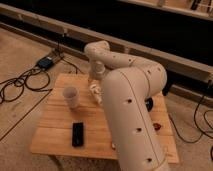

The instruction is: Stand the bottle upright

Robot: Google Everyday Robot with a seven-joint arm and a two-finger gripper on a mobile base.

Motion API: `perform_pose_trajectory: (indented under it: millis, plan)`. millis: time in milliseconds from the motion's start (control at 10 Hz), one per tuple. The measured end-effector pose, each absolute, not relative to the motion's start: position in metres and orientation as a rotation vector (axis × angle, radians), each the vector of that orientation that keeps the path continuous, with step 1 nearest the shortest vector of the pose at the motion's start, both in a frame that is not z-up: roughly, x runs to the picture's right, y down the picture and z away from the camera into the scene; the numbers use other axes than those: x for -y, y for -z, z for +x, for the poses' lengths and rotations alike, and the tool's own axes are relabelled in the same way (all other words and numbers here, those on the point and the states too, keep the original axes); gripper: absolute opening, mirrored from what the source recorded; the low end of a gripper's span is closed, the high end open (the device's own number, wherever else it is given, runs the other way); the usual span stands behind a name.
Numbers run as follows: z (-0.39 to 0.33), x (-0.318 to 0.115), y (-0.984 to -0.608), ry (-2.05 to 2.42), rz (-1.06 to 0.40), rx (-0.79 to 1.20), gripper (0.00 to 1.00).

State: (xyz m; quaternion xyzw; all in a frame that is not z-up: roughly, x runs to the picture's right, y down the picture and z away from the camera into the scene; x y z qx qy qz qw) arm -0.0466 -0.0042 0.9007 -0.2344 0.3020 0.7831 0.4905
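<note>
My gripper (95, 88) points down over the back middle of the wooden table (55, 125), at the end of the white forearm that drops from the elbow. A small pale shape, which looks like the bottle (94, 92), sits right at the gripper's tip, just right of the white cup. My big white upper arm covers its right part. I cannot tell whether it lies or stands, or whether the gripper holds it.
A white round cup (70, 97) stands upright left of the gripper. A flat black object (78, 134) lies near the table's front edge. A small reddish item (157, 126) sits at the right side. Cables and a power box (46, 62) lie on the floor at left.
</note>
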Motion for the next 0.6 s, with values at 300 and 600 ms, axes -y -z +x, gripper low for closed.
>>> perform_pose_trajectory:
  millis: [300, 600]
  plan:
    - [-0.034, 0.001, -0.9, -2.005, -0.523, -0.807, 0.65]
    - [-0.046, -0.004, -0.895, -2.017, -0.55, -0.816, 0.65]
